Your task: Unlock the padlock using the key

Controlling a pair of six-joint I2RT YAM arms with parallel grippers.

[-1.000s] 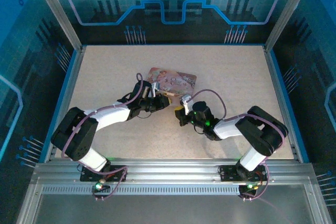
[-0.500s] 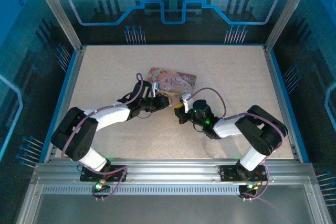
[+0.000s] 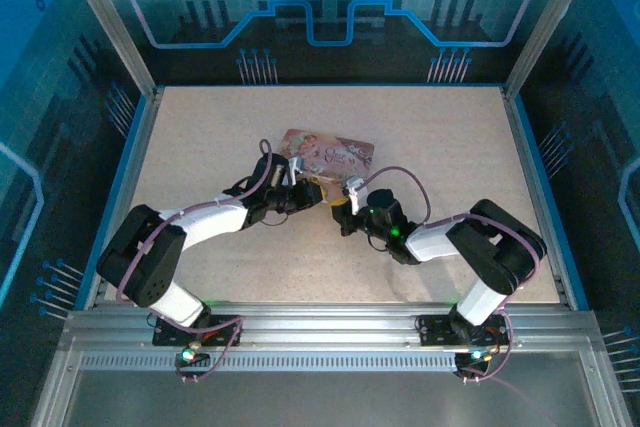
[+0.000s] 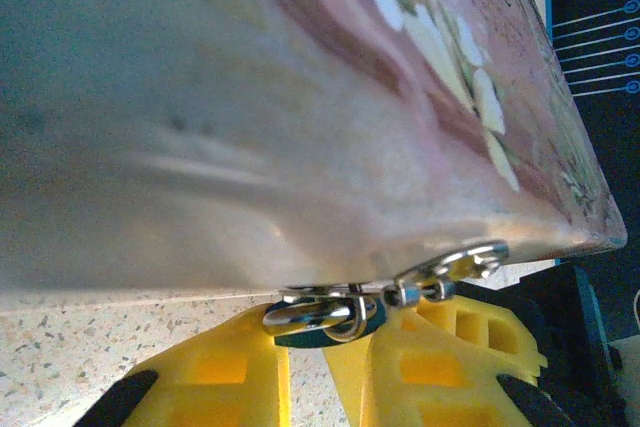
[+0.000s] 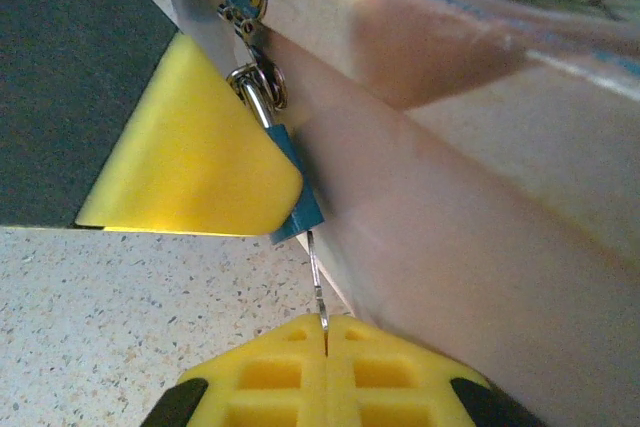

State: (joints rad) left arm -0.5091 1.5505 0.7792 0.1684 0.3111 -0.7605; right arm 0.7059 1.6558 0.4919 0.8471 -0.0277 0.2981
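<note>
Beside the pink box (image 3: 335,152), the right hand (image 5: 325,345), shut on the key (image 5: 317,287), aims it lengthwise at the padlock (image 4: 322,315) the left hand (image 4: 325,342) seemingly pinches.

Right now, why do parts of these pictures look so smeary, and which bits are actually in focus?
Left wrist view: the pink box is too close and blurs to a smear, while the padlock at the left fingers is sharper. Right wrist view: the box wall is soft, the key and right fingers crisp. Top external view: sharp, with blue light around the table.
</note>
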